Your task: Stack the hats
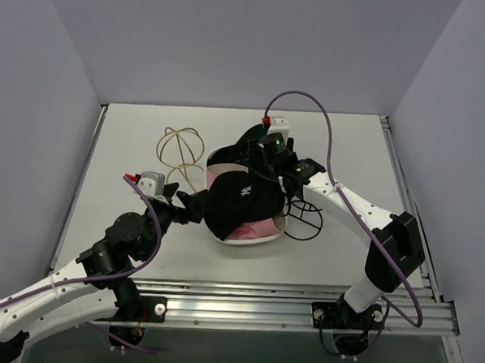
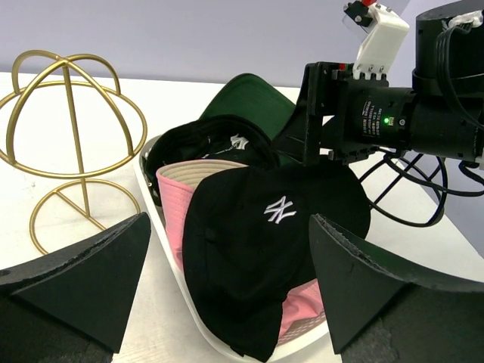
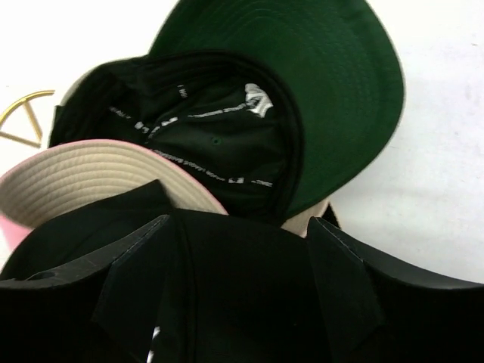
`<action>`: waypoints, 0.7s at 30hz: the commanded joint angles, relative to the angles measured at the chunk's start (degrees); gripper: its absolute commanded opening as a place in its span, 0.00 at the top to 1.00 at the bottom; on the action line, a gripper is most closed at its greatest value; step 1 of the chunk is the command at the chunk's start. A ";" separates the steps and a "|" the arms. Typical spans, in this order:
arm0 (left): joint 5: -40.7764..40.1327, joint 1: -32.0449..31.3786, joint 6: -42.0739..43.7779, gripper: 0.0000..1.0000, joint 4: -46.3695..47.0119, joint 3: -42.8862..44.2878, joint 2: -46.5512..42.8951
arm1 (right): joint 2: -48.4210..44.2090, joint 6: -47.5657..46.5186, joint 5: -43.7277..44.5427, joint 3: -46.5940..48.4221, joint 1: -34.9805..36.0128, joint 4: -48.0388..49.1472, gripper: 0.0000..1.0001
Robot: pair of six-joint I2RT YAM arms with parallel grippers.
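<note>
The top camera is looking down over the whole table (image 1: 123, 135) from behind; both wrist cameras are viewing the hat pile (image 2: 249, 227) closely, the right from above.

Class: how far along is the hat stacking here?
Done: black fabric cap with white logo lies atop pink fabric cap in white plastic tray. In hand: right gripper at its far edge; left gripper open nearby. Left: upturned green-brimmed black cap behind looks unstacked.

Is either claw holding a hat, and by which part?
Left claw is open, empty. Right claw straddles the brim of the top black fabric cap with white logo; grip cannot be told.
</note>
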 commanded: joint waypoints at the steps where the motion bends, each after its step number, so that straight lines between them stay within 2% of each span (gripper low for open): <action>1: -0.93 -0.31 0.36 0.05 2.92 0.86 0.48 | -2.07 -1.53 -4.22 2.01 0.63 1.20 0.34; 8: -1.80 -0.31 0.36 0.05 2.48 1.13 0.66 | 1.88 -4.17 -4.76 5.70 5.20 -2.74 0.34; 13: -2.33 -0.31 0.36 0.05 2.65 0.69 0.04 | 3.46 -4.34 -3.96 4.03 5.82 -4.33 0.41; 18: -2.86 -0.31 0.36 0.05 2.74 0.51 0.04 | 5.39 -5.13 -1.94 3.41 6.00 -5.56 0.41; 21: -3.21 -0.31 0.44 0.05 2.83 0.51 0.22 | 6.27 -6.19 -3.08 3.68 6.35 -5.82 0.44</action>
